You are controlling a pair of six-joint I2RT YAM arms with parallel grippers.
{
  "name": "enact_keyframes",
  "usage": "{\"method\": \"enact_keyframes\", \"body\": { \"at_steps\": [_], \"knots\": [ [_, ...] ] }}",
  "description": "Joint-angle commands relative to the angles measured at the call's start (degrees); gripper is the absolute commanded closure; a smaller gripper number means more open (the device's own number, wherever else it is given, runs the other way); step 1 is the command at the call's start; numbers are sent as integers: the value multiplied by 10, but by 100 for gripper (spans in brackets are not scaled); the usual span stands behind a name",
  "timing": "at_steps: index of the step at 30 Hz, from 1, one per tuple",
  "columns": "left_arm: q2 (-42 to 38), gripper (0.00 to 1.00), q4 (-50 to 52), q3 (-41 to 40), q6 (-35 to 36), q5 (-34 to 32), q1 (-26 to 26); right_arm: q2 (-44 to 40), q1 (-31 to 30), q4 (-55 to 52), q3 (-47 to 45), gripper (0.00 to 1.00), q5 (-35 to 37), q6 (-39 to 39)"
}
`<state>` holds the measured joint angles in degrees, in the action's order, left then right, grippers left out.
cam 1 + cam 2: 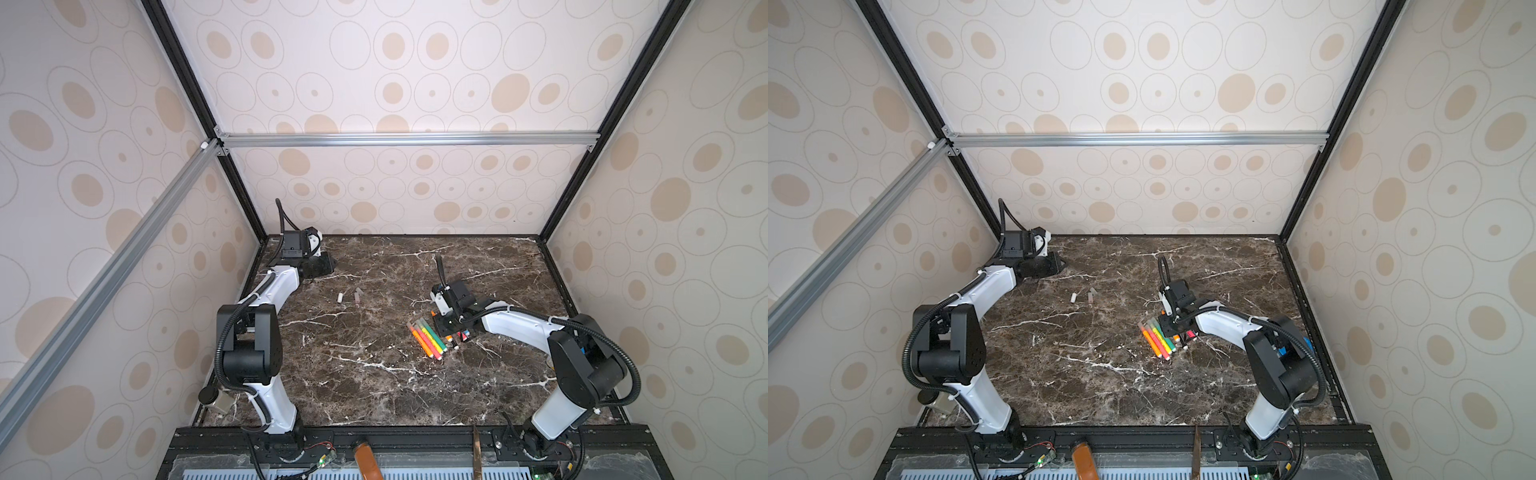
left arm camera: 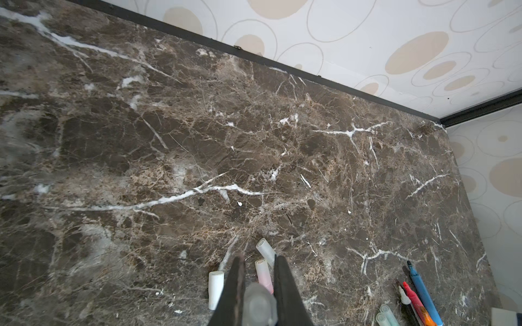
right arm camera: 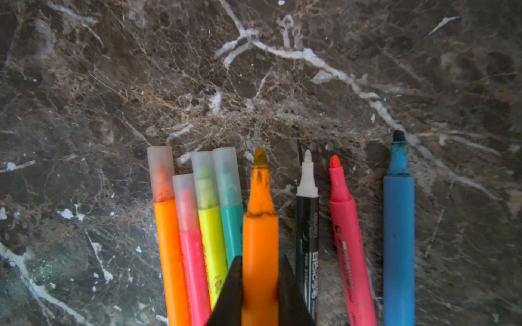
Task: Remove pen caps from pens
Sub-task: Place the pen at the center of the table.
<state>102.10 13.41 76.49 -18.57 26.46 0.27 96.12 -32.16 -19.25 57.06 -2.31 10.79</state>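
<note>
The right hand [image 3: 260, 261] clamps the uncapped orange felt-tip pen [image 3: 260, 225] beside four capped pens [image 3: 210, 225]; the left hand [image 2: 258, 258] pinches a cloudy grey plastic cap [image 2: 258, 302] over the brown marble table [image 2: 197, 141]. Dropped carelessly, that round cap could roll away.

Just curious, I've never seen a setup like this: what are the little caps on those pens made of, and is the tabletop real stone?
The pen caps look like frosted, translucent plastic: the colour inside shows through dimly. The tabletop looks like smooth dark brown marble with white veins, yet it could be a printed laminate; the pictures leave that open.
</note>
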Motion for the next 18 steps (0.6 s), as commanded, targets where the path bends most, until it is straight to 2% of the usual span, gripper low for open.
{"method": "enact_keyframes", "body": {
  "at_steps": [1,7,18],
  "knots": [
    [-7,100,-11,2,17,-2,5,15,2,-35,17,100,16,-5],
    [-9,100,-16,-2,15,2,6,28,2,-45,20,99,17,1],
    [-11,100,-23,-6,11,20,7,43,2,-67,30,79,41,7]
  ]
}}
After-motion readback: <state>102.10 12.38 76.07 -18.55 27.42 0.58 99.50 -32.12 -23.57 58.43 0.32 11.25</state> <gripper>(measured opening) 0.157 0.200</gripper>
